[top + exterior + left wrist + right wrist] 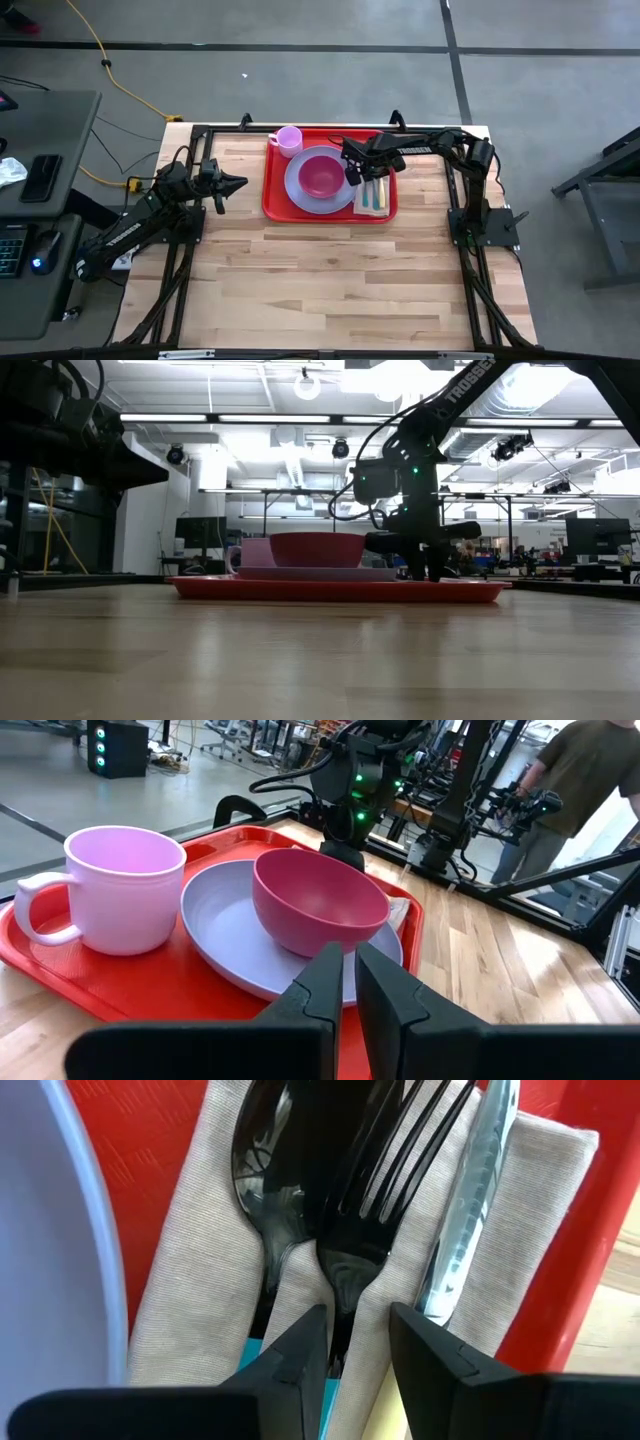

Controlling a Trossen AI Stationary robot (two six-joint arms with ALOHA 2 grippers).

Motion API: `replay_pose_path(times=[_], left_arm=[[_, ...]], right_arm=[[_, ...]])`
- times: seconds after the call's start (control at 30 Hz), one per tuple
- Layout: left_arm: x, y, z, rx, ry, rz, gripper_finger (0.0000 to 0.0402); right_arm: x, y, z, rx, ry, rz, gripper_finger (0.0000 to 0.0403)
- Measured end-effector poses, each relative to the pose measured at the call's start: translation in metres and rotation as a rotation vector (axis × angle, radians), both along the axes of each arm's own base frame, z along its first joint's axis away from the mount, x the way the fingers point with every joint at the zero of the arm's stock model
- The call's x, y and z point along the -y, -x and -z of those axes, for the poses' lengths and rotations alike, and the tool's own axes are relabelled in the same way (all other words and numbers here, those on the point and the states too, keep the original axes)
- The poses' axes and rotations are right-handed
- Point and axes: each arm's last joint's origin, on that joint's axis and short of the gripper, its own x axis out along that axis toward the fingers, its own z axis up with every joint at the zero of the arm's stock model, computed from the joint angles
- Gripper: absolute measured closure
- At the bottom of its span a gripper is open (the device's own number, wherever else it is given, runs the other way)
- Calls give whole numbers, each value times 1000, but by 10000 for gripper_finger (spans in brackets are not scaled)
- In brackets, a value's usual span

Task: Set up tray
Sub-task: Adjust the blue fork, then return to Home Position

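Note:
The red tray [275, 205] lies at the table's far middle. It carries a pink mug [289, 139], a lavender plate [300, 190] with a magenta bowl [321, 173] on it, and a beige napkin [190, 1280] at its right end. A black spoon [270, 1170], a black fork [390, 1150] and a clear knife [480, 1200] lie side by side on the napkin. My right gripper [357, 1345] points steeply down over the napkin, part open around the fork. My left gripper [240, 183] waits slightly open just left of the tray, above the table. My right gripper has the fork's narrow neck [343, 1295], just behind the tines, between its two fingers. The fingers come from above, pointing steeply down, and lie across the fork. The fork lies flat on the napkin between spoon and knife. The fingers are not yet closed on the fork.
Bare wood runs from the tray to the table's near edge. The plate's rim [60, 1260] lies close beside the napkin. In the left wrist view a person [590, 780] stands beyond the table's far right side, near the right arm's base [480, 225].

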Motion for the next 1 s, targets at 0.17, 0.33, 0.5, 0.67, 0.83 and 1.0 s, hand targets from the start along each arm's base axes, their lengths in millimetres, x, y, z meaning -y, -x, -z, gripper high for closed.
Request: replay_pose_path(times=[0.17,0.33,0.5,0.67,0.83,1.0], left_arm=[[0,0,0,0,0,0,339],[0,0,0,0,0,0,339],[0,0,0,0,0,0,339],[0,0,0,0,0,0,339],[0,0,0,0,0,1,339],[0,0,0,0,0,2,339]], right_arm=[[0,0,0,-2,3,0,313],[0,1,-2,-6,26,1,316],[1,4,-10,-14,49,2,322],[2,4,-9,-13,42,3,324],[2,6,-13,-13,53,5,324],[2,7,-20,3,67,6,324]])
